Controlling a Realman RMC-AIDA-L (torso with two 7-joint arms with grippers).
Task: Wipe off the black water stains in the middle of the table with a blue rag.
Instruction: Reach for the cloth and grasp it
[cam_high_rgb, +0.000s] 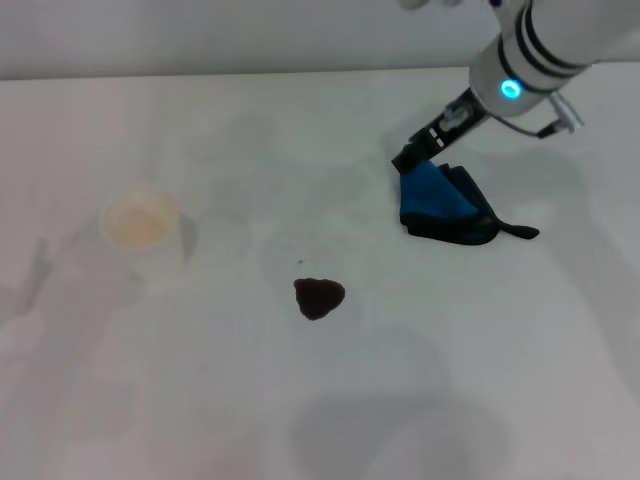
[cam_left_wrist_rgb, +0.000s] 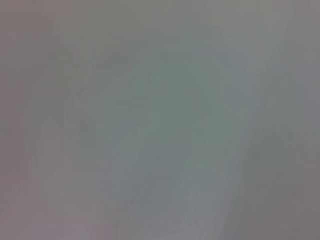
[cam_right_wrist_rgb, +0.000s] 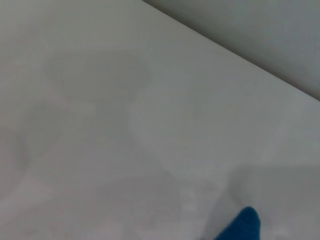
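Note:
The blue rag (cam_high_rgb: 437, 203) lies bunched on the white table (cam_high_rgb: 200, 400) at the right rear, its dark tail (cam_high_rgb: 518, 231) trailing to the right. My right gripper (cam_high_rgb: 412, 157) comes down from the upper right and is shut on the rag's top left corner. A tip of the rag shows in the right wrist view (cam_right_wrist_rgb: 243, 226). The black water stain (cam_high_rgb: 318, 297), a small dark heart-shaped blot, sits in the middle of the table, left of and nearer than the rag. My left gripper is out of view; its wrist view shows only a blank grey surface.
A pale cream cup (cam_high_rgb: 140, 222) stands on the table at the left. The table's far edge (cam_high_rgb: 250, 72) meets a grey wall at the back.

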